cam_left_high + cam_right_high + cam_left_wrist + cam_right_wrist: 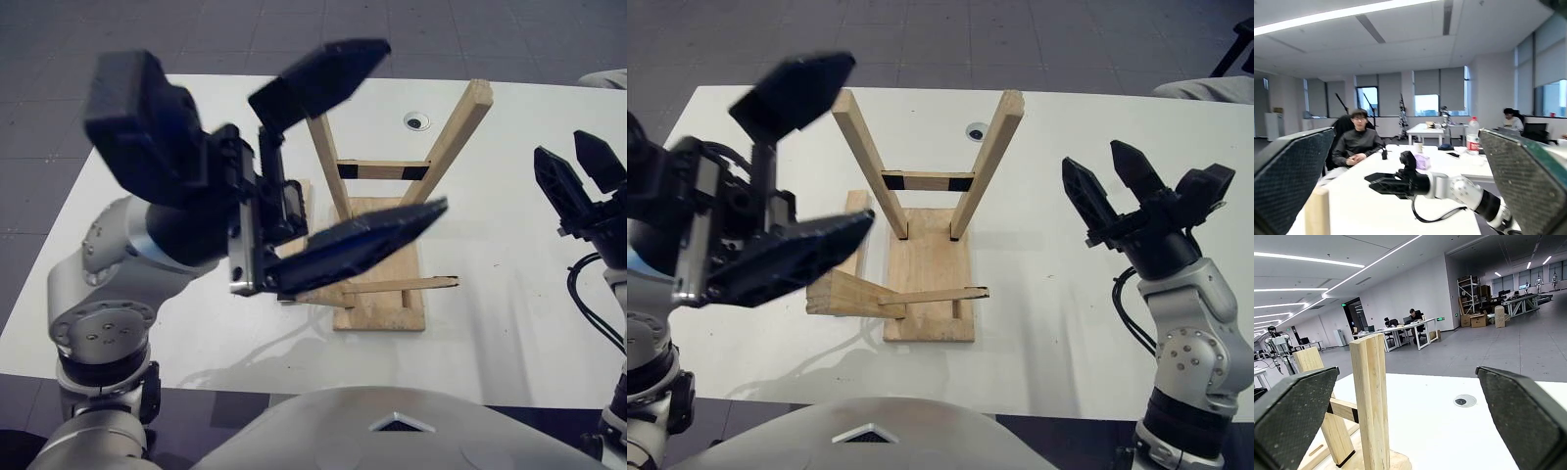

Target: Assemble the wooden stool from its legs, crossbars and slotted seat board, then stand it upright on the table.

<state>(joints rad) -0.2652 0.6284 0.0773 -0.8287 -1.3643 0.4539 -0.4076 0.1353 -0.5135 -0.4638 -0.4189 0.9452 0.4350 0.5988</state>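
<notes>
While the white bench [1068, 147] carries every part, the stool is only half built. The slotted seat board [926, 259] lies flat near the middle of the bench, its long axis running from the near edge to the far edge. One leg frame [926, 181] stands upright in the board's far slots: two legs leaning slightly apart, joined by a crossbar.

The left gripper [858, 142] hangs high over the board's left side with its fingers spread wide and nothing between them. The right gripper [1093, 159] is just as wide open and empty. It sits well apart from the wood, toward the bench's right edge.

A third leg [847, 294] stands up from the board's near-left slot, leaning outward. A thin crossbar [936, 294] reaches from it across the board toward the right edge. The loose leg lies along the board's left side.

The next move probably turns on this — the loose leg lies flat on the board's left side, so the left arm is the nearer one. It would need to come down with its fingers set across the leg's near-to-far axis.
</notes>
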